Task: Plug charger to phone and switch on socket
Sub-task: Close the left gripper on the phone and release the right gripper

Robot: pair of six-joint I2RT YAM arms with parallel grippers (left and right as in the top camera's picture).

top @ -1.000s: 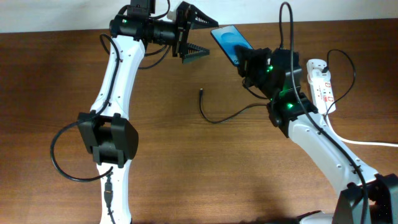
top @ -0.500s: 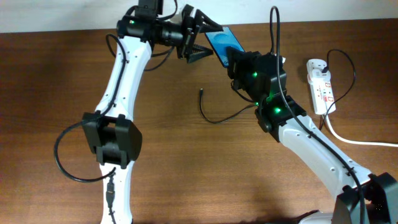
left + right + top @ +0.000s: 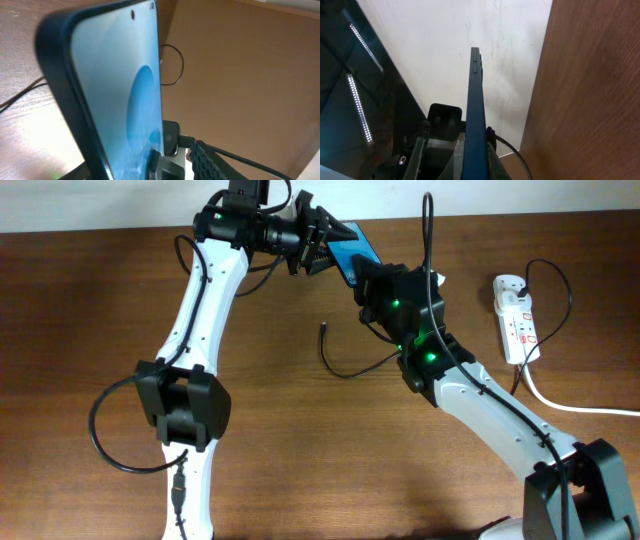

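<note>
While the right claw (image 3: 370, 277) grips the phone (image 3: 350, 248) aloft, the left claw (image 3: 326, 248) is closing round its far end. It should close squarely before right releases; charger (image 3: 326, 332) lies on table (image 3: 90, 330).

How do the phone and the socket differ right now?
The phone is dark-framed with a blue screen; the socket is white. The phone is held off the table in the right tool; the socket lies flat on it. Both are slim and elongated.
</note>
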